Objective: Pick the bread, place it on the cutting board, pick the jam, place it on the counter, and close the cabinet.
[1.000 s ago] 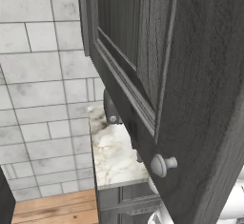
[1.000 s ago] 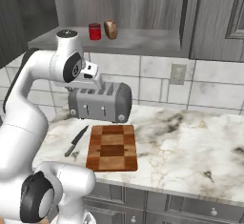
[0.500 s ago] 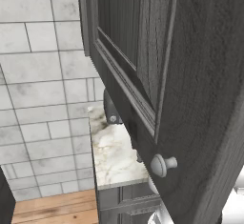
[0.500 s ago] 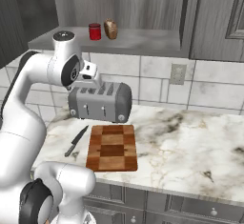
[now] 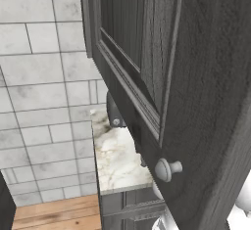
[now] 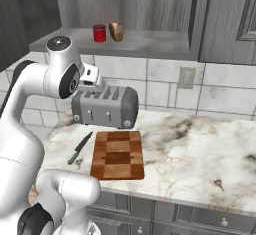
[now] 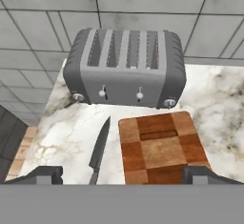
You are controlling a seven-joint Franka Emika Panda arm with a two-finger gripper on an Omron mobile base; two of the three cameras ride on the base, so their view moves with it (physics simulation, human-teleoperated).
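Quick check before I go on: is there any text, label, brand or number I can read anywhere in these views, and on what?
None: nothing readable here.
Red jar on the cabinet shelf: no label legible, too small.
Toaster: plain grey, two unmarked levers.
Cutting board and knife: unmarked.

The arm is glossy white, built of rounded, tube-like segments that swell into bulbous joints. A joint near its top carries a flat, round grey cap with a dark disc set into the side below it. Just beside that sits a small white boxy block with dark markings. A black ring marks the lowest joint.
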